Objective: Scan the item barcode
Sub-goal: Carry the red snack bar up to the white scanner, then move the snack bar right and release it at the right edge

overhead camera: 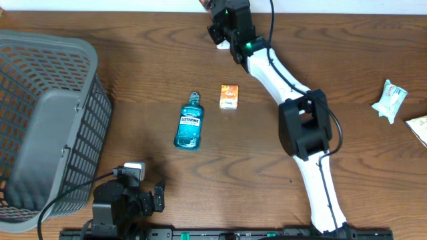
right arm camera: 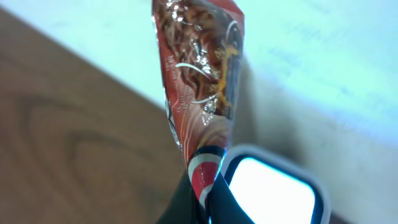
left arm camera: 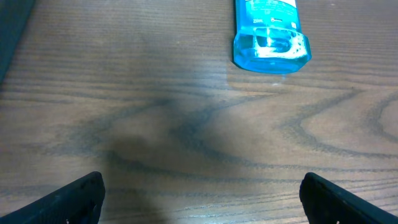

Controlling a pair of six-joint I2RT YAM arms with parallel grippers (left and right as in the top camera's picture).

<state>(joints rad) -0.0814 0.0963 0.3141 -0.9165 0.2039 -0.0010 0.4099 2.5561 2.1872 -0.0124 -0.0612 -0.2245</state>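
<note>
**Packet held at the table's far edge, barcode not in view**

Nearest the robot's base, the left tool [left arm camera: 202,205] hangs low over bare table [overhead camera: 133,67] with its fingers spread wide and nothing between them. Just ahead of it lies a blue mouthwash bottle [overhead camera: 189,123], flat on its side, its base toward that tool and its cap pointing away. A small orange box [overhead camera: 229,96] sits a little farther on, near the bottle's cap end but apart from it. A grey basket [overhead camera: 47,43] stands off to the left.

Farthest out, the right arm reaches to the table's far edge. There the right tool [right arm camera: 207,208] is pressed together on the bottom corner of a red and brown foil packet [right arm camera: 199,81], the item in hand for scanning. The packet's long axis runs straight up and away from the fingertips, and it is seen nearly edge-on (so its broad faces turn sideways from the wrist camera).

Just beside the pinch, low and to the right in the wrist view, is a pale grey-rimmed panel [right arm camera: 273,193]. It may be a scanner's window, though this close the view does not settle that. No barcode shows on the narrow strip of foil that is visible.

The right arm is plainly the one to act, the left being well apart. The coming move likely turns on rotating the packet so a broad face meets that panel.
</note>
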